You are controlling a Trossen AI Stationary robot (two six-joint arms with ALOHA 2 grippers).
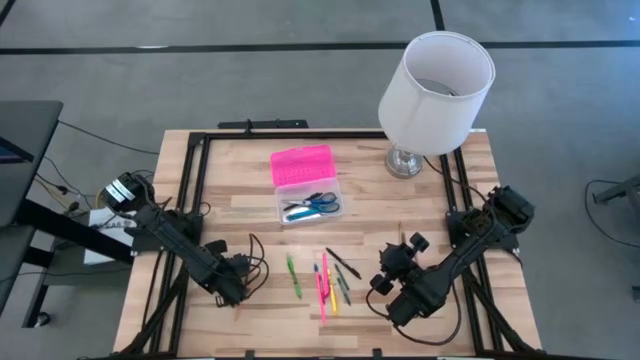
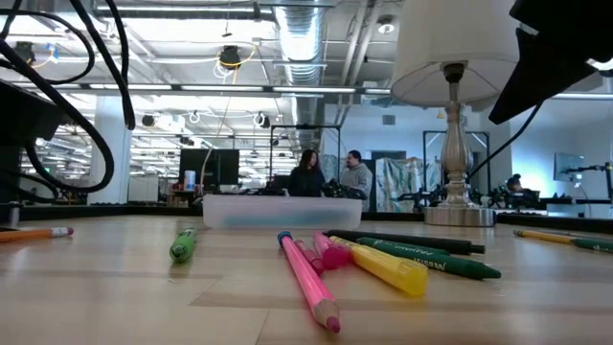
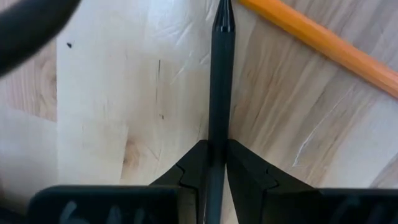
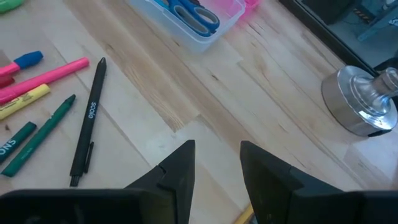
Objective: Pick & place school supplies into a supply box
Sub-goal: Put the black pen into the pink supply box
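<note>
While scissors [image 1: 322,204] lie in the box [image 1: 308,199], left jaws grip a dark pen [image 3: 220,93], right jaws partly open, markers [image 1: 325,280] left nearby.

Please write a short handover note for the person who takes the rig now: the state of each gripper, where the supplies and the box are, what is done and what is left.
Left gripper: shut on a dark pen, low at the table's front-left; an orange pencil lies beside it.
Right gripper: open, empty, at the front-right above bare wood.
Supply box: open at the table's centre, pink lid folded back.
Done: blue-handled scissors are in the box.
Left: the held pen, the orange pencil, a green marker, and the cluster in front of the box, including a black pen, a pink pencil and a yellow highlighter.
</note>
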